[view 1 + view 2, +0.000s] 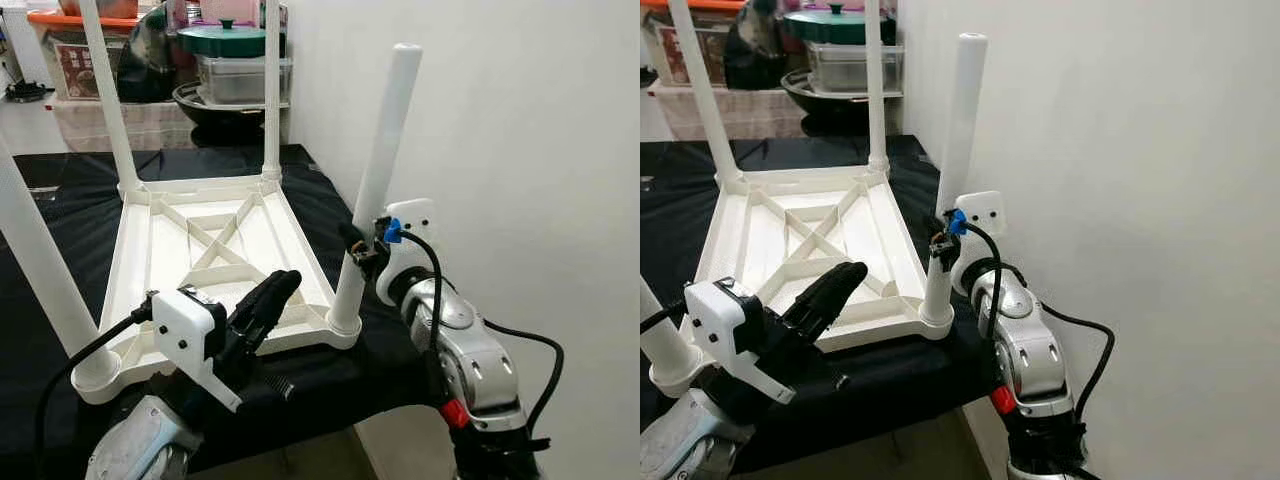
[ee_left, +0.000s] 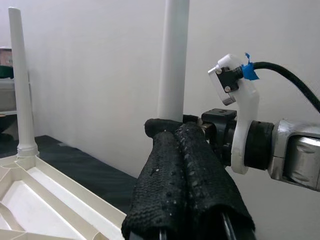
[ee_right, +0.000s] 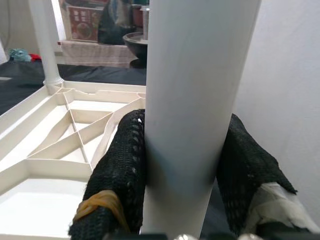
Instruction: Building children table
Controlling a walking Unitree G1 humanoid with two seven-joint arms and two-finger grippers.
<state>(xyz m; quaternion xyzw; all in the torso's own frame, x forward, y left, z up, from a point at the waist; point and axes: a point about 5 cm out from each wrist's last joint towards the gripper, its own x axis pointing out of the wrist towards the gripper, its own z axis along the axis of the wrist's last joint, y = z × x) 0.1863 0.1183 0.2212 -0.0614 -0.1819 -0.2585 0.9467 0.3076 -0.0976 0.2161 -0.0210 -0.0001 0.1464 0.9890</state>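
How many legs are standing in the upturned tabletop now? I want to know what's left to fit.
4. One at each corner of the tabletop: far left leg, far right leg, near left leg, and near right leg, which the right gripper grips.

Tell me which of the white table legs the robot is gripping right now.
The leg at the near right corner, beside the wall. The right hand is clamped around its lower part, just above the socket. The other three legs stand untouched, and the left hand holds nothing.
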